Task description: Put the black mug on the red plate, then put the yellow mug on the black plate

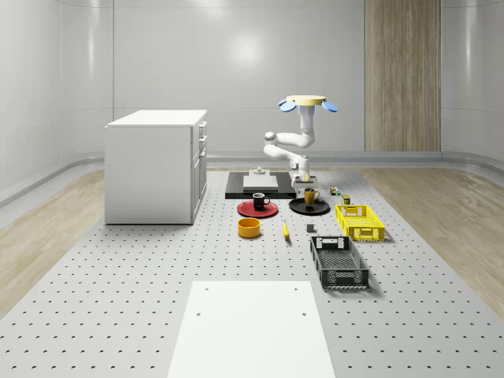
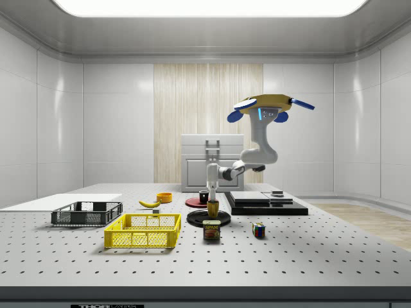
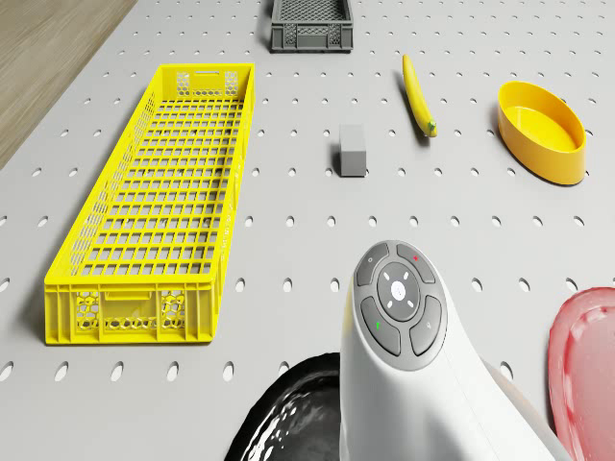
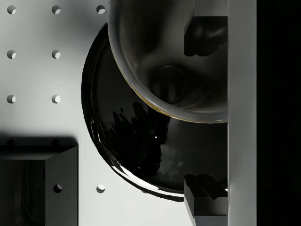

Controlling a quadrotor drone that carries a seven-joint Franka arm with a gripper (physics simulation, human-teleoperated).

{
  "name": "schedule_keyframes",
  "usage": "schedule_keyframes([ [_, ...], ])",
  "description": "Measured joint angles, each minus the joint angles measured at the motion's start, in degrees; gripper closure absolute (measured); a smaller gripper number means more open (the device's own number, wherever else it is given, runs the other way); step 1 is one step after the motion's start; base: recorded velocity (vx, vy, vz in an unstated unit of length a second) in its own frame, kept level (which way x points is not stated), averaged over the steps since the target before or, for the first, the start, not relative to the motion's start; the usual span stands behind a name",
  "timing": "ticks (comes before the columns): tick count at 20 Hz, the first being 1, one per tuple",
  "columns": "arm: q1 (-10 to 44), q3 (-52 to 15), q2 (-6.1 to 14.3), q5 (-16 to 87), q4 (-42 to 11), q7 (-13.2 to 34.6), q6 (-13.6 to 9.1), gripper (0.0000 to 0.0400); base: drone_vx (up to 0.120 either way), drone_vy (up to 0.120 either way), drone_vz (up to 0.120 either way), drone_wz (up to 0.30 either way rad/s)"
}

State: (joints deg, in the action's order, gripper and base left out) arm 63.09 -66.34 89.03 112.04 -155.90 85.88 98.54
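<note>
The yellow mug [image 1: 310,197] stands upright on the black plate [image 1: 318,209]. The black mug [image 1: 259,201] stands on the red plate [image 1: 246,210] just to the whole-scene view's left. My drone [image 1: 308,102] hovers above the black plate with the arm bent down. My gripper [image 1: 304,187] hangs right over the yellow mug [image 2: 213,208]. In the wrist view my gripper [image 4: 205,113] is open, its fingertips [image 4: 204,33] far apart. One fingertip is over the hollow of the mug [image 4: 160,70], the other is outside the rim over the black plate [image 4: 136,141].
Around the plates lie an orange bowl [image 1: 250,227], a banana [image 1: 285,229], a small grey block [image 3: 353,151], a yellow crate [image 1: 360,221] and a dark crate [image 1: 339,262]. A white cabinet [image 1: 157,165] and a black platform [image 1: 236,189] stand behind. A can [image 2: 211,230] and a cube [image 2: 258,230] sit nearby.
</note>
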Motion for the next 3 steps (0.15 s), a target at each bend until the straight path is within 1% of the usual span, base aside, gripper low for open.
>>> schedule_keyframes([
  [3, -0.63, -2.17, 0.14, -1.97, -0.92, -0.09, -1.02, 0.001, 0.0, 0.0, 0.0, 0.0],
])
